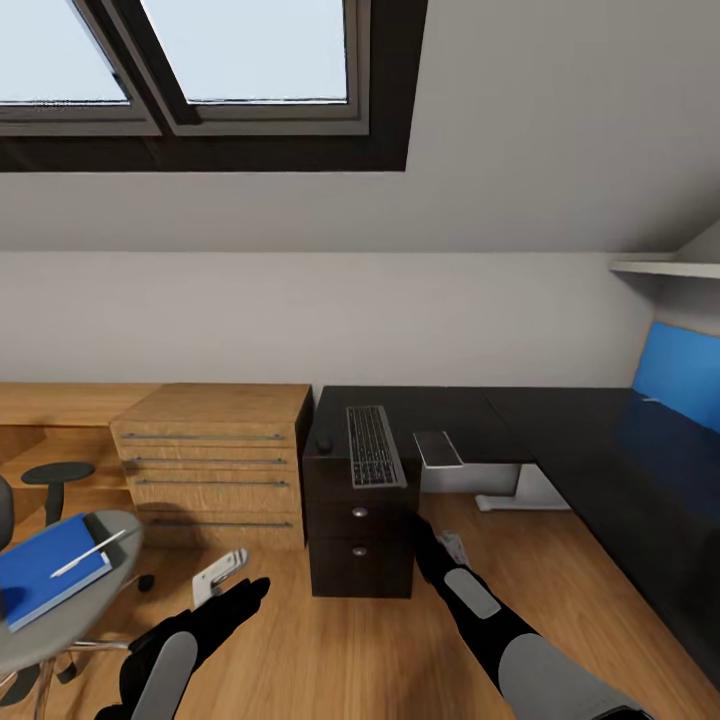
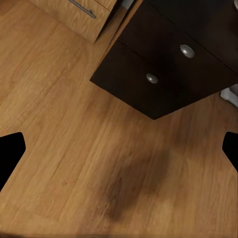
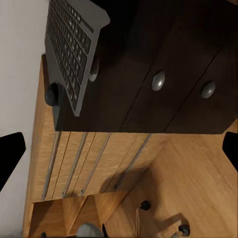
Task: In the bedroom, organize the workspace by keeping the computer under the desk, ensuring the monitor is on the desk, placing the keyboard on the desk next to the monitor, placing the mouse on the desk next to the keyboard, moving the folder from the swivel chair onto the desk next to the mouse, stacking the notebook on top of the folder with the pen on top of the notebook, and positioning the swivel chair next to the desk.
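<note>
Glossy black runs the whole top of the L-shaped desk (image 1: pixel 560 430), and on its near end, above the black drawer unit (image 1: pixel 358 530) with its silver knobs, the keyboard (image 1: pixel 373 446) lies lengthwise, its front edge jutting a little past the drawer front. Just beside it on the dresser side sits the small dark mouse (image 1: pixel 323 444), and on the other side, a little apart, the grey notebook (image 1: pixel 438 449) lies flat near the desk's edge. The light wooden dresser (image 1: pixel 215 460) stands right against the drawer unit. Down at the left, the swivel chair (image 1: pixel 60 610) shows its grey seat with the bright blue folder (image 1: pixel 45 570) lying on it and the white pen (image 1: pixel 88 553) resting across the folder's top. The left gripper (image 1: pixel 222 578) hangs over the wooden floor (image 1: pixel 330 650) between the chair and the drawers; in the left wrist view its dark fingertips (image 2: pixel 11 156) sit far out at either edge, so the jaws are spread wide with nothing between them. The right gripper (image 1: pixel 452 548) is low beside the drawer unit's front corner, and the right wrist view shows its fingers (image 3: pixel 10 156) likewise wide apart and empty, looking across at the keyboard (image 3: pixel 69 54), the mouse (image 3: pixel 52 94) and the drawer knobs (image 3: pixel 158 80).
</note>
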Robot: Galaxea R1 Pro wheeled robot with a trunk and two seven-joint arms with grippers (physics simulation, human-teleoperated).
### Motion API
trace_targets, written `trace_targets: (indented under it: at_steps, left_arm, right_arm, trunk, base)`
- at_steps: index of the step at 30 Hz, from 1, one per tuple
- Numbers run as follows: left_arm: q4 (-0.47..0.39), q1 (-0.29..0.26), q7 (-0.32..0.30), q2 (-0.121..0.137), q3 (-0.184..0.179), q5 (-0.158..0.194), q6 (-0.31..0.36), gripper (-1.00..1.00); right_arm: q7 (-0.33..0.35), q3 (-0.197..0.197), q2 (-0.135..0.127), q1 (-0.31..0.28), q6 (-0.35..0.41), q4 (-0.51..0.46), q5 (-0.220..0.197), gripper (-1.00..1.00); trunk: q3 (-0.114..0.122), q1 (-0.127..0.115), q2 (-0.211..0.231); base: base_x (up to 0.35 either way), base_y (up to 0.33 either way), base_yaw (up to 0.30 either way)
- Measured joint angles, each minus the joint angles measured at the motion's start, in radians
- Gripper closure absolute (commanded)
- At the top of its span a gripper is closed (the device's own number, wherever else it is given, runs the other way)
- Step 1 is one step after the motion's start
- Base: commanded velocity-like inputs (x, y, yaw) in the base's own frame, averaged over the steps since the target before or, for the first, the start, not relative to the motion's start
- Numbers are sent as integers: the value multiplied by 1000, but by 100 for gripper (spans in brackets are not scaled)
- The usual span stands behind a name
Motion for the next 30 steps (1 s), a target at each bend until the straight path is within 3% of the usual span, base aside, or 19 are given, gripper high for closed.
trace_targets:
  at_steps: [1, 2, 6, 18, 30]
  left_arm:
    - [-3, 5, 0, 0, 0, 0, 0, -100]
    - [-4, 6, 0, 0, 0, 0, 0, -100]
    - [-4, 8, 1, 0, 0, 2, 1, -100]
    - [-4, 9, 0, 0, 0, 6, 5, -100]
    - [4, 9, 0, -1, 0, 9, 4, -100]
  right_arm:
    - [62, 1, 0, 0, 1, 0, 1, -100]
    - [80, 1, 0, 0, 1, 0, 1, -100]
    - [106, 0, 0, 0, 3, 1, -2, -100]
    - [152, 10, 2, 0, -1, 1, 2, -100]
    - [152, 16, 8, 0, -4, 5, 6, -100]
  trunk:
    - [-3, 4, -7]
    - [-6, 8, -14]
    - [-19, 23, -42]
    - [-56, 69, -126]
    - [-94, 115, -210]
  base:
    - [0, 0, 0]
    - [0, 0, 0]
    - [0, 0, 0]
    - [0, 0, 0]
    - [0, 0, 0]
